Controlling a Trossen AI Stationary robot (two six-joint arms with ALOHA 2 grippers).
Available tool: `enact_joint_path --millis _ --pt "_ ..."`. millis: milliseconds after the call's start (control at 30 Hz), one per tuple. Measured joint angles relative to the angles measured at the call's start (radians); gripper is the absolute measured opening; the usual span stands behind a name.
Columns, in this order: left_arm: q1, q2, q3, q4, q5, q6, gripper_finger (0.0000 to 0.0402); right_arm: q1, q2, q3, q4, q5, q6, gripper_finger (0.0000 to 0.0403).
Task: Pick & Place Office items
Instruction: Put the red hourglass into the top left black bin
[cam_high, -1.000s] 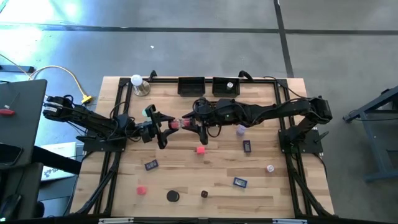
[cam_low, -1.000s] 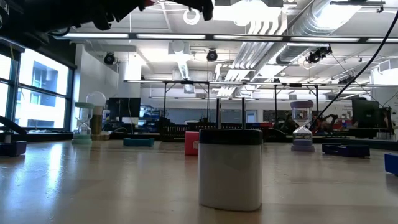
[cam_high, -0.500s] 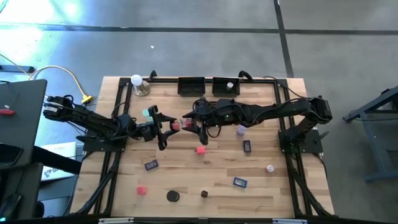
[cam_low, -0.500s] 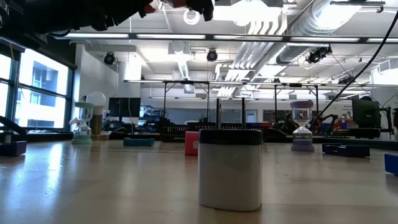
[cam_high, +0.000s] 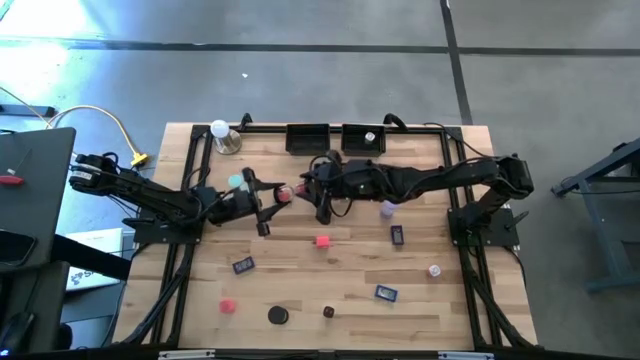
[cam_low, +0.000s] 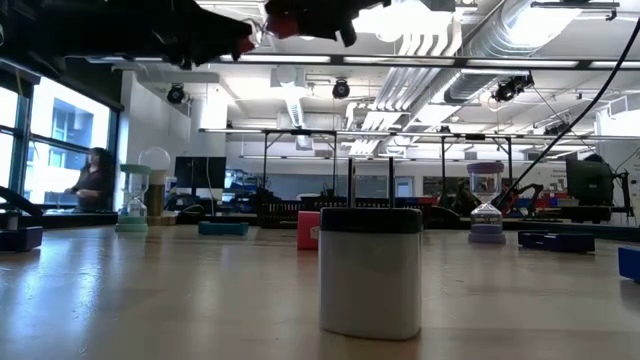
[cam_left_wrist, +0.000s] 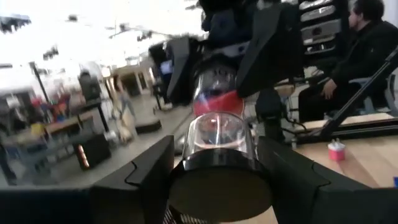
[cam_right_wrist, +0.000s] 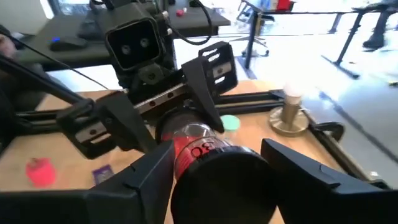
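**Camera layout check**

My high cam looks straight down on the whole table (cam_high: 330, 300). Low cam sits at tabletop height, facing level into the room. Both wrist cams are very close in, facing each other across the red hourglass (cam_right_wrist: 193, 146); each sees the opposite gripper (cam_left_wrist: 249, 43).

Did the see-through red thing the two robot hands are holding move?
Yes. The red hourglass slid slightly toward the black mesh tray, between the left gripper and right gripper.
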Motion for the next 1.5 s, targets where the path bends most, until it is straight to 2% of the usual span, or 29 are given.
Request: enact_joint_path --millis 100,233,400,533,633,700,867,967,1100,1233,1400,1500 --pt "0.000 -0.002 0.001 -0.029 -0.013 -0.064 0.0202 0.010 -0.020 0.000 -0.015 0.065 -0.019 0.0223" --pt "0.002 0.000 -0.003 -0.057 -0.067 -0.070 0.0202 0.031 -0.056 0.001 -0.044 0.138 -0.023 0.0224" --pt "0.001 -0.002 -0.003 -0.055 -0.067 -0.065 0.0202 0.054 -0.058 0.000 -0.097 0.213 -0.030 0.0222" --pt "-0.002 -0.032 -0.003 -0.060 -0.148 -0.063 0.0202 0.075 -0.065 0.000 -0.140 0.297 -0.030 0.0224" --pt "-0.006 -0.081 0.010 -0.144 -0.175 -0.085 0.0202 0.090 -0.071 0.000 -0.188 0.342 -0.028 0.0223" --pt "-0.006 -0.119 0.044 -0.260 -0.167 -0.120 0.0202 0.103 -0.072 0.000 -0.220 0.377 -0.022 0.0222" --pt "0.024 -0.165 0.250 -0.751 -0.141 -0.203 0.0202 0.129 -0.077 0.000 -0.278 0.463 -0.019 0.0221" --pt "0.084 -0.137 0.408 -0.999 -0.081 -0.218 0.0202 0.145 -0.079 0.000 -0.318 0.496 0.008 0.0221" --pt "0.204 -0.065 0.607 -1.247 0.006 -0.215 0.0202 0.155 -0.079 0.000 -0.372 0.496 0.045 0.0221" --pt "0.360 0.036 0.802 -1.452 0.105 -0.192 0.0202 0.161 -0.080 0.000 -0.441 0.496 0.097 0.0221" --pt "0.562 0.236 1.055 -1.691 0.336 -0.162 0.0202 0.168 -0.080 0.000 -0.511 0.495 0.160 0.0221" --pt "0.646 0.389 1.211 -1.833 0.342 -0.154 0.0202 0.167 -0.080 0.000 -0.541 0.493 0.182 0.0221"
